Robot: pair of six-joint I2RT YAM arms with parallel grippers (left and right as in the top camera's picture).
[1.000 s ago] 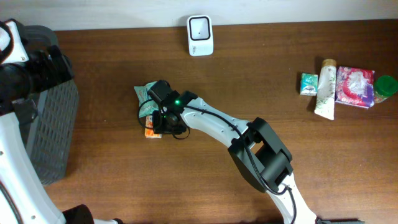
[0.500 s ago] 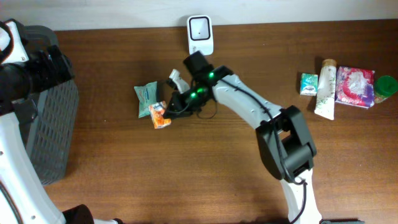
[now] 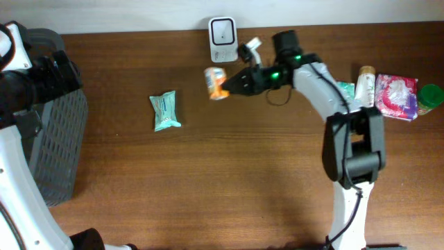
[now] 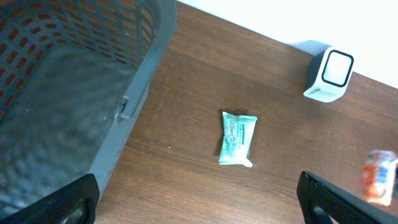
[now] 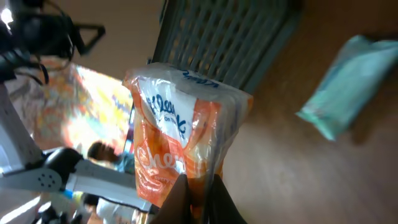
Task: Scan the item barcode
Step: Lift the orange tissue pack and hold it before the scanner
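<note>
Right fingers pinch the orange packet below the scanner, upper centre; left fingers spread wide. The edge grip may let the packet swing, hiding the barcode.

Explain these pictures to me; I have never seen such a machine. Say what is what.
Two robot arms work at a wooden table. The overhead picture looks straight down from a fixed camera; the other two come from a camera on each arm's wrist. The right tool pinches an orange packet close to the white scanner. The left tool is open and empty, near a grey basket. A teal packet lies on the table; a tube and a pink pack lie at the far right.
</note>
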